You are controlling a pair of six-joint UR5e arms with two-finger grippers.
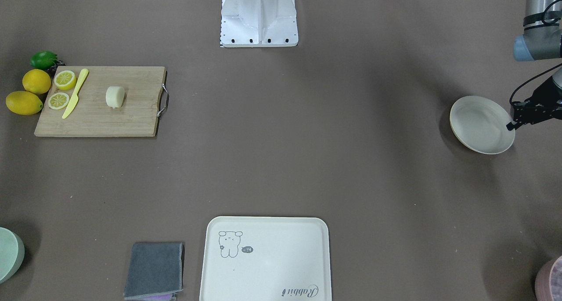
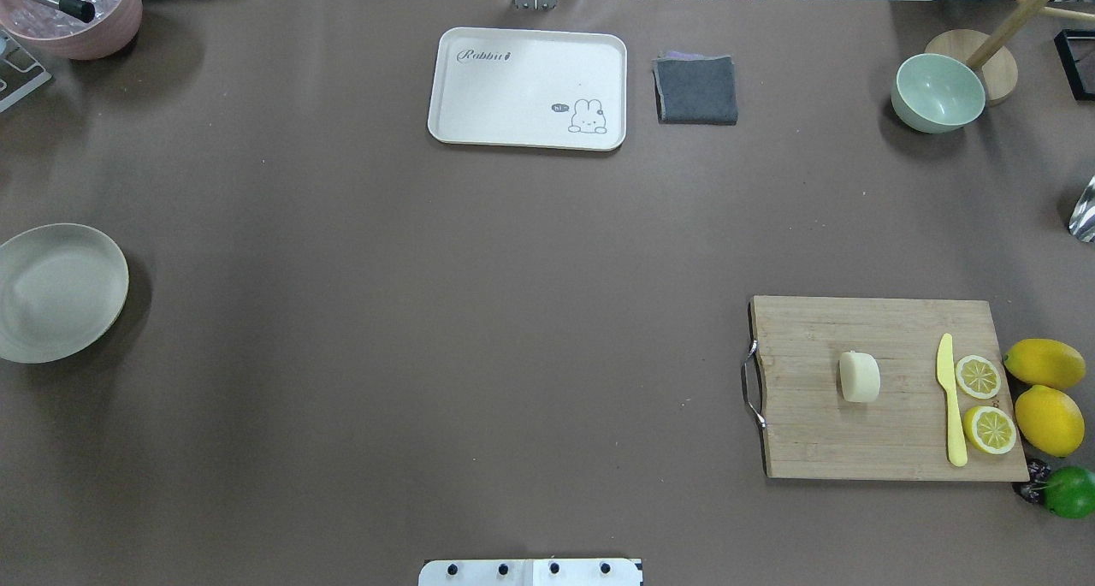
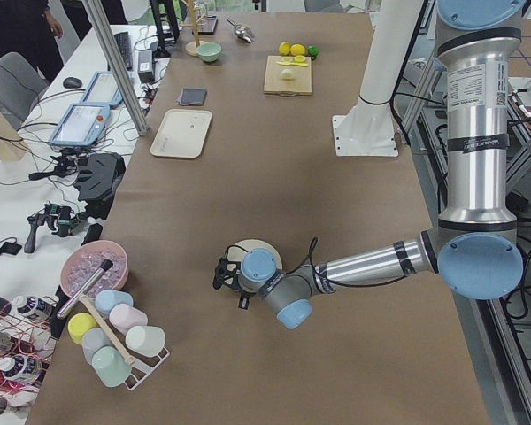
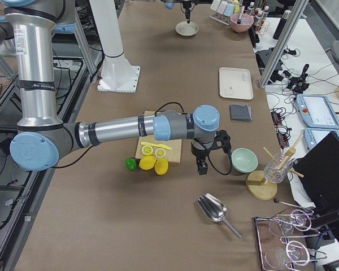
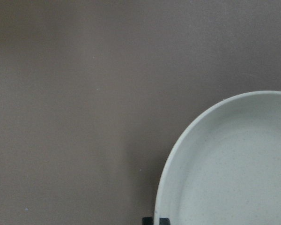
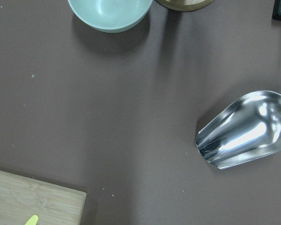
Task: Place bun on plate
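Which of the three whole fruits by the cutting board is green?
The lime, at the board's corner nearest the robot. The other two, lemons, are yellow.

Bun on cutting board, robot's right; plate far left, well apart.

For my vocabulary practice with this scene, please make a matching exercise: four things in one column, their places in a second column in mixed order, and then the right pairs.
Things:
1. bun
2. plate
3. grey cloth
4. metal scoop

Places:
a. beside the tray
b. near the green bowl
c. on the wooden cutting board
d. far on the robot's left, empty

Pairs: 1-c, 2-d, 3-a, 4-b
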